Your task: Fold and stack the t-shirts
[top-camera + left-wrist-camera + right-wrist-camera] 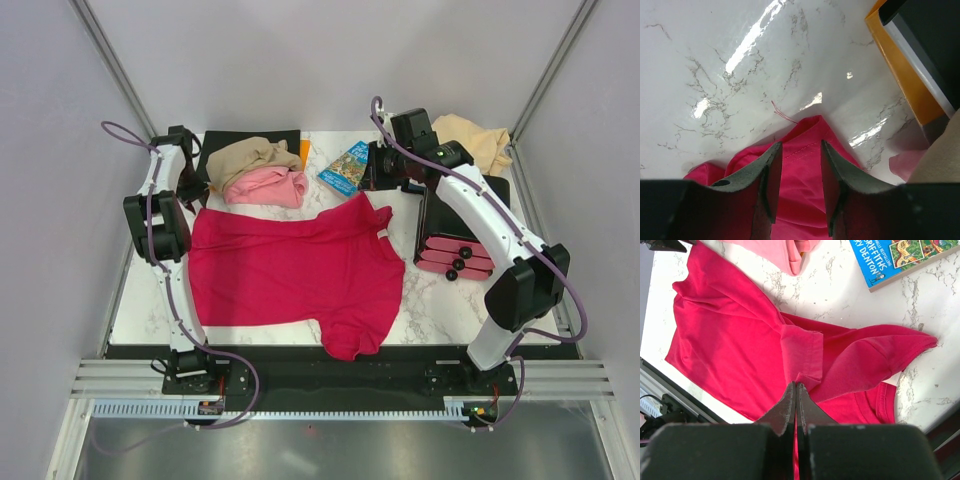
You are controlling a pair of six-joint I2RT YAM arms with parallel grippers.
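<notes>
Crimson t-shirt pinched in right claw, beneath parted left claw

Crimson t-shirt; grey-veined white table

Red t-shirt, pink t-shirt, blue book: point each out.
Red t-shirt [290, 275]: top external view, middle of its body.
Pink t-shirt [265, 187]: top external view, centre of the crumpled bundle.
Blue book [345, 167]: top external view, centre of its cover.

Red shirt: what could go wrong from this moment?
1. Only the right gripper seems to pinch the red shirt; the left gripper stands open, so a pull may bunch the cloth.
2. One sleeve overhangs the near edge of the table and may slip down.
3. The book lies near and may be swept.
</notes>
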